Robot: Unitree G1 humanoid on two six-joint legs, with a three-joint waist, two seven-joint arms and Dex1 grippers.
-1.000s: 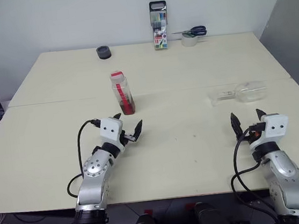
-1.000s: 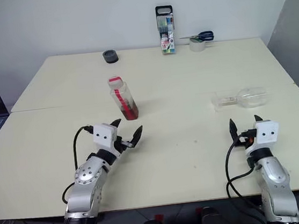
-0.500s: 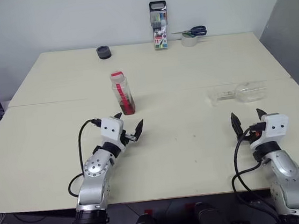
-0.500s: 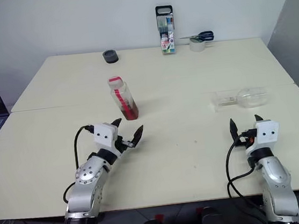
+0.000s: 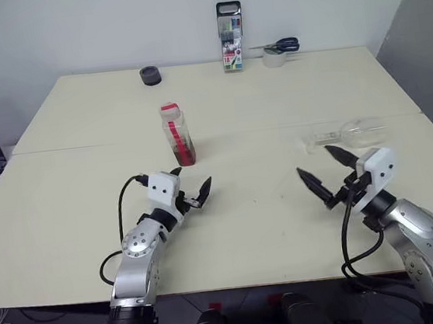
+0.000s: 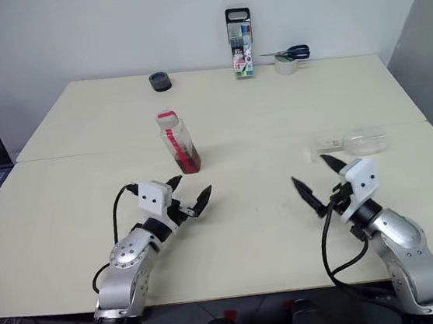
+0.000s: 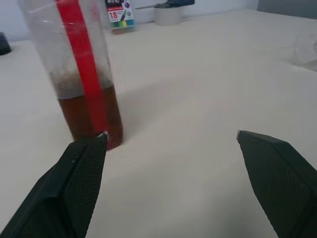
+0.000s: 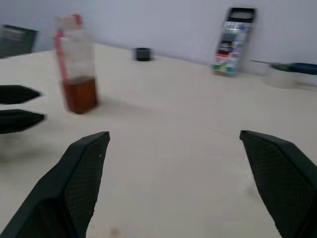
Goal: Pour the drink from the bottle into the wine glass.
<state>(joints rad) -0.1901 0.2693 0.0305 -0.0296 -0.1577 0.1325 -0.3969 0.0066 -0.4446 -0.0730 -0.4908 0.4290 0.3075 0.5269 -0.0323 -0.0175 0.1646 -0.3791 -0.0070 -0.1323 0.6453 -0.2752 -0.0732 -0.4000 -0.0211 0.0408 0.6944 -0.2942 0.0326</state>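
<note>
Standing upright mid-table, the bottle (image 5: pixel 177 134) has its red cap on and the drink (image 7: pixel 89 116) fills only its bottom part. The left gripper (image 5: pixel 193 186) sits just in front of it, fingers spread wide, holding nothing. Same for the right gripper (image 5: pixel 327 172) (also empty), near the wine glass (image 5: pixel 350 134) lying on its side.

Clear bottle (image 5: pixel 177 135) with red cap and stripe, seemingly amber drink (image 7: pixel 89 116).

cream table (image 5: pixel 272 101), white wall (image 5: pixel 107 26) (plain)
</note>
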